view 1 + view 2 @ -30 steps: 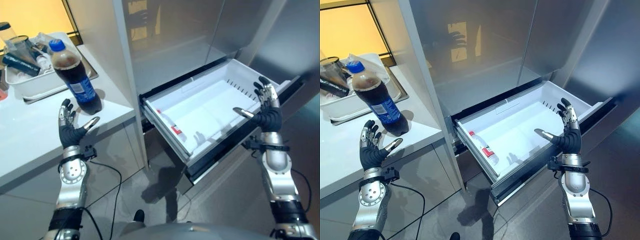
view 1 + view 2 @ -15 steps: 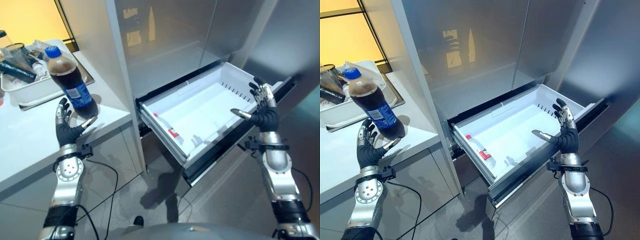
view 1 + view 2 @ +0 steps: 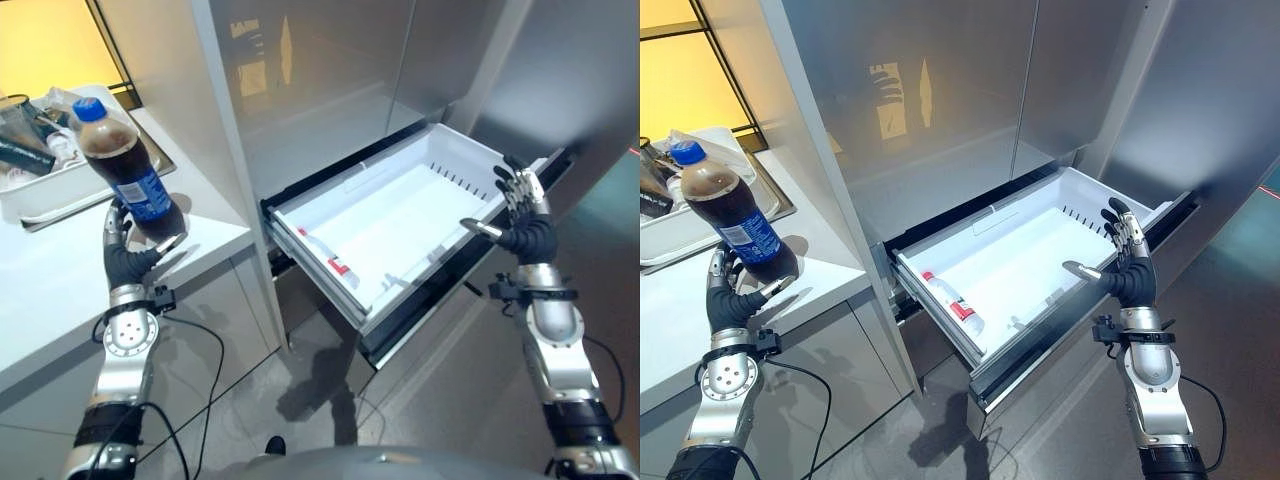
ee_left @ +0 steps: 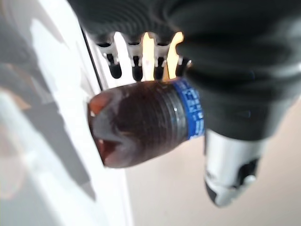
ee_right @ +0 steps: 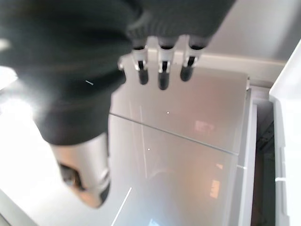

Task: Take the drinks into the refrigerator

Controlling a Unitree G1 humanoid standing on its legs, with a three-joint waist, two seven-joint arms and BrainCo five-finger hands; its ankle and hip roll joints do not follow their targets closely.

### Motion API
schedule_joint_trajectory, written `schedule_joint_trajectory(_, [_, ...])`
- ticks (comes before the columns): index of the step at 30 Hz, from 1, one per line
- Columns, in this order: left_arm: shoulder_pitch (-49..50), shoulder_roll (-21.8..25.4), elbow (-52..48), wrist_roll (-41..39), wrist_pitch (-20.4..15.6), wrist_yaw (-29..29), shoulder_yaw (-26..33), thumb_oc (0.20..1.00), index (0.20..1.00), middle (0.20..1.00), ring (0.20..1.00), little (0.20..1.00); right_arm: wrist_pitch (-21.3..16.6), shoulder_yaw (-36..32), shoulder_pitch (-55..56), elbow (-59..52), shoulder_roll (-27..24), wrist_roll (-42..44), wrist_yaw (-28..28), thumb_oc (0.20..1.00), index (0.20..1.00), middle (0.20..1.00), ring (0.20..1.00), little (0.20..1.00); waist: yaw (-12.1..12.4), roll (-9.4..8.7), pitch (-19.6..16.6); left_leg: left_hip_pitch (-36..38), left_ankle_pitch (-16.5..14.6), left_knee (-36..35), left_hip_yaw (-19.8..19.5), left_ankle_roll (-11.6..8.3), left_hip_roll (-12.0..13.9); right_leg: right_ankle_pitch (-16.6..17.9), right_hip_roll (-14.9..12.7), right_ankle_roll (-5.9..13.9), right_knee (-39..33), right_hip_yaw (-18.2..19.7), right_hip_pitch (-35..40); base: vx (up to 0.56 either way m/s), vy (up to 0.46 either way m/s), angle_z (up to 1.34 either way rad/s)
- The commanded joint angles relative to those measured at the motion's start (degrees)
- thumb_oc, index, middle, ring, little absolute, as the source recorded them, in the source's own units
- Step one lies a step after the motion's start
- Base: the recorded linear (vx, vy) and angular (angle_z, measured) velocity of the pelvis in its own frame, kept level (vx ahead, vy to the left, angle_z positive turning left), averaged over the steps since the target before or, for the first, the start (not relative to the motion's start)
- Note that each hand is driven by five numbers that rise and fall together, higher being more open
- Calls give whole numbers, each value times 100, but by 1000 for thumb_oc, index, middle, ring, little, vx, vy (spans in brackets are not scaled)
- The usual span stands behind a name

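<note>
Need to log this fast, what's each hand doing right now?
Left hand: open, fingers straight behind the cola bottle, not gripping.
Right hand: open, holding nothing, by the drawer.

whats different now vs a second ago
The left hand has moved forward to the cola bottle on the counter; its open fingers now sit at the bottle's base without closing on it. The right hand stayed raised and open by the pulled-out drawer. The small bottle lying in the drawer and the tray did not move.
</note>
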Motion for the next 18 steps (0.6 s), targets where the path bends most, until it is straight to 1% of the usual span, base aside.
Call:
schedule_joint_trajectory(1, [-823, 495, 471, 80, -127, -96, 103, 1000, 1000, 1000, 1000, 1000, -196, 87, -234, -375, -278, 260, 73, 1000, 1000, 1000, 1000, 1000, -120, -61, -97, 50, -425, 47, -237, 432, -268, -641, 149, -163, 622, -42, -85, 7, 9, -5])
schedule_joint_trajectory(10, [-1212, 754, 1011, -99, -36, -151, -27, 1000, 1000, 1000, 1000, 1000, -171, 206, -219, -415, -288, 370, 185, 1000, 1000, 1000, 1000, 1000, -194, -82, -122, 96, -450, 35, -183, 435, -234, -632, 176, -154, 647, 69, -104, 3, 1, -1])
schedule_joint_trajectory(18, [-1522, 929, 1149, -232, -9, -234, -191, 1000, 1000, 1000, 1000, 1000, -157, 266, -230, -401, -329, 438, 230, 1000, 1000, 1000, 1000, 1000, -248, -115, -137, 116, -471, 26, -132, 446, -213, -625, 201, -152, 657, 163, -130, 9, 6, -9])
